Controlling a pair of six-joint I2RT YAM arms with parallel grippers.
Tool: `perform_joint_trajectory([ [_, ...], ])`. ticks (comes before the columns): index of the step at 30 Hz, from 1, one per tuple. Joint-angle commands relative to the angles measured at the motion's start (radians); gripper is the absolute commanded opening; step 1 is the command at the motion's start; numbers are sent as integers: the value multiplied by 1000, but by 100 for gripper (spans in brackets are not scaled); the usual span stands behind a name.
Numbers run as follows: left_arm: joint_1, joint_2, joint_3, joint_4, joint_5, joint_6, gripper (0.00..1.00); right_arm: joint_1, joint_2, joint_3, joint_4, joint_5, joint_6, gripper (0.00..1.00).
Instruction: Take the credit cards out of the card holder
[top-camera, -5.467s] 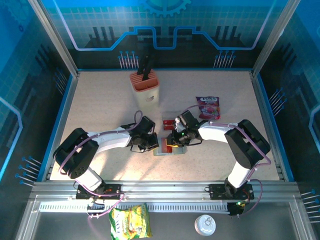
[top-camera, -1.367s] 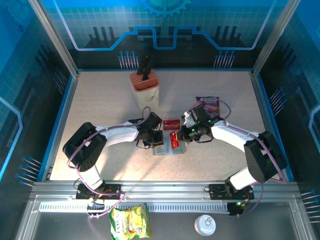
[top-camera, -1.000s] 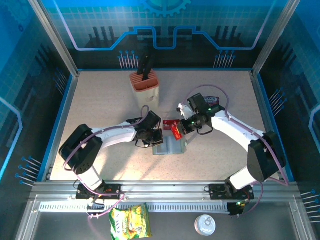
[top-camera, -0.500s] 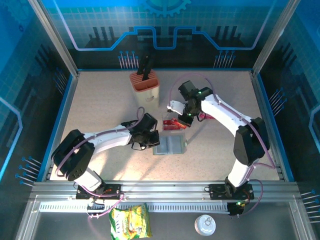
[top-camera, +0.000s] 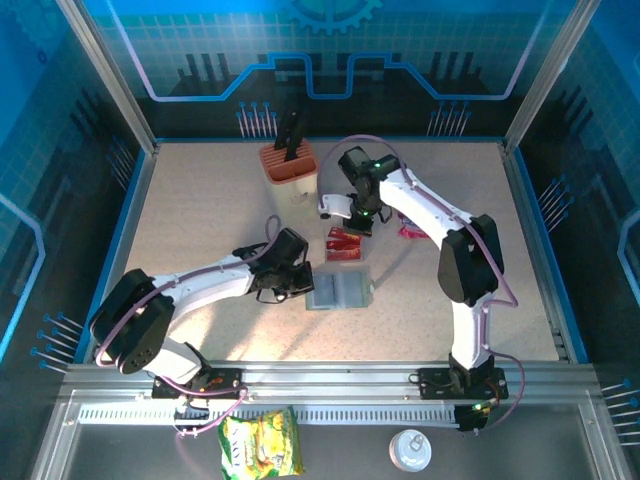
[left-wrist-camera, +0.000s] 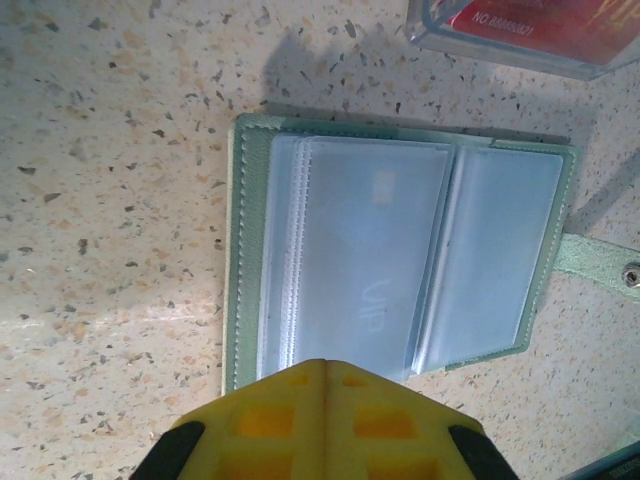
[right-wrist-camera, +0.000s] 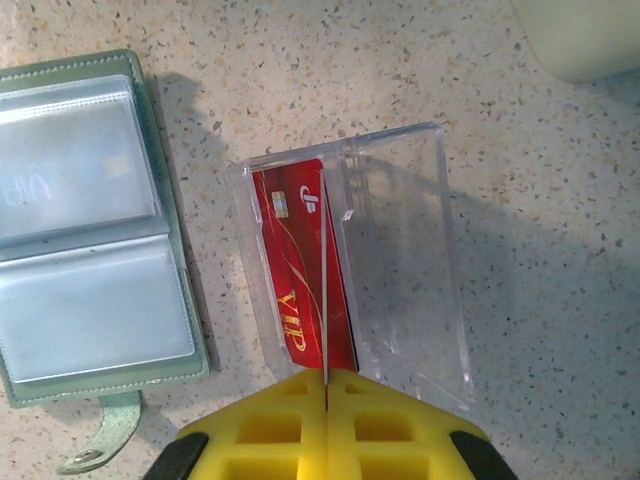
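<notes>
Right gripper (right-wrist-camera: 326, 382) pinches 1 card (right-wrist-camera: 325, 300) edge-on above the clear stand (right-wrist-camera: 405, 260), 12 o'clock of the card holder (left-wrist-camera: 370, 270), apparently for slotting; left gripper (left-wrist-camera: 325, 366), closed empty, hovers above the holder's edge.

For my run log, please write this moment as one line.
right gripper: shut on credit card, edge-on at clear stand | red card in stand | left gripper: shut, at open card holder

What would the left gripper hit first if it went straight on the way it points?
Most likely the open card holder: the left gripper, fingers shut, points at the near edge of its clear sleeves. Its height above them is unclear.
</notes>
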Motion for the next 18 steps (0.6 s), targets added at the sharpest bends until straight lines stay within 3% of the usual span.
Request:
perform_joint_trajectory([
  [1, 10, -28, -23, -26, -20, -13, 3, 1, 38, 42, -66, -34, -45, 0],
  [18, 17, -18, -30, -14, -8, -12, 3, 7, 118, 51, -136, -87, -29, 0],
])
